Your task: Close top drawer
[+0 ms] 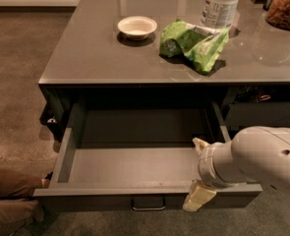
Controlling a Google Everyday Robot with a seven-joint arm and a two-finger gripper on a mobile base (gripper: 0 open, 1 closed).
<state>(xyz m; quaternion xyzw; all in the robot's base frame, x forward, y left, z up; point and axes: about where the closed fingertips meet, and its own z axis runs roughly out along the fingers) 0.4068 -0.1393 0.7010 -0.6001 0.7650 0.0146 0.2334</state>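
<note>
The top drawer is pulled far out from under the grey counter. Its pale grey inner box is empty, and the small metal loop pull sits at the centre of its dark front. My gripper is at the drawer's front right corner, on a white arm coming in from the right. One cream finger is inside the drawer and the other hangs in front of the drawer face. The fingers are apart and hold nothing.
On the counter stand a white bowl, a green bag, a white jar and a jar of brown contents. A person's leg in brown trousers rests on the floor at lower left.
</note>
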